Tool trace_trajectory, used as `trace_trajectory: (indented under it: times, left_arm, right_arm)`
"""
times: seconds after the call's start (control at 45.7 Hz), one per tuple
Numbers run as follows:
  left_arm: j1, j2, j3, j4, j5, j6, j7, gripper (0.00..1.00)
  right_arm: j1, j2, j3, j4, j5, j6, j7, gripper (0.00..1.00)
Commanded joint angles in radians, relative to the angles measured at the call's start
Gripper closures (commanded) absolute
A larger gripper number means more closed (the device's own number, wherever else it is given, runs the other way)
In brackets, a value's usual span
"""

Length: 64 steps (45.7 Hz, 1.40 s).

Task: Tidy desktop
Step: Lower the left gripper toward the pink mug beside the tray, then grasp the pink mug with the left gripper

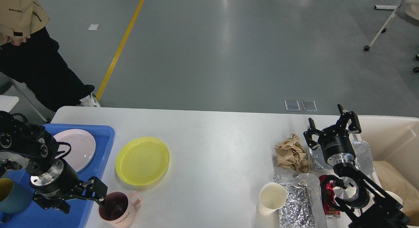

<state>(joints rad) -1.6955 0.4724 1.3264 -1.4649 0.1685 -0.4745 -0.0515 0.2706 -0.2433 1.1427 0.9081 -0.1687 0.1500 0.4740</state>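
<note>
White smooth desktop (pixel 212 146): L gripper (pixel 81 197) spread open, empty, beside pink ceramic mug (pixel 116 209); R gripper (pixel 332 128) open, empty, above crumpled foil (pixel 361 152).

White counter (pixel 212 146) — wide, smooth, with a rounded corner.

It lies flat across the lower half of the head view, its far edge running level against the grey floor, its near edge cut off by the bottom of the view. The surface is glossy and pale, faintly grey where light falls — bare through its broad middle, with things crowded toward both ends.
</note>
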Motion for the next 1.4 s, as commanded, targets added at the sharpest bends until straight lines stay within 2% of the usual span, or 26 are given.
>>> trace_trajectory:
  times: [0.0,0.219,0.503,0.678,0.875,1.072,1.181,1.225,1.378]
  left_arm:
    - [0.066,-0.051,-0.047,0.031,-0.007,0.033,0.002,0.04]
    - [0.117,-0.09,-0.062,0.024,-0.015,0.171,0.009,0.04]
    - [0.14,-0.095,-0.052,0.02,0.014,0.206,0.009,0.06]
    - [0.161,-0.097,-0.052,0.02,0.02,0.281,0.01,0.11]
    - [0.181,-0.115,-0.052,0.021,0.023,0.317,0.01,0.31]
    - [0.188,-0.115,-0.061,0.023,0.022,0.318,0.01,0.45]
    - [0.189,-0.113,-0.059,0.021,0.022,0.312,0.01,0.67]
    - [0.188,-0.112,-0.058,0.021,0.022,0.307,0.009,0.73]
    - [0.189,-0.112,-0.058,0.021,0.02,0.31,0.01,0.77]
  right_arm:
    - [-0.001,-0.001,0.0,0.0,0.0,-0.001,0.0,0.0]
    - [0.001,-0.001,0.0,0.0,0.0,0.0,0.0,0.0]
    - [0.001,-0.001,0.0,0.0,0.0,-0.001,0.0,0.0]
    - [-0.001,0.001,0.0,0.0,0.0,0.0,0.0,0.0]
    - [0.001,-0.001,0.0,0.0,0.0,0.0,0.0,0.0]
    - [-0.001,0.001,0.0,0.0,0.0,0.0,0.0,0.0]
    - [0.001,-0.001,0.0,0.0,0.0,-0.001,0.0,0.0]
    - [0.001,-0.001,0.0,0.0,0.0,0.0,0.0,0.0]
    - [-0.001,0.001,0.0,0.0,0.0,0.0,0.0,0.0]
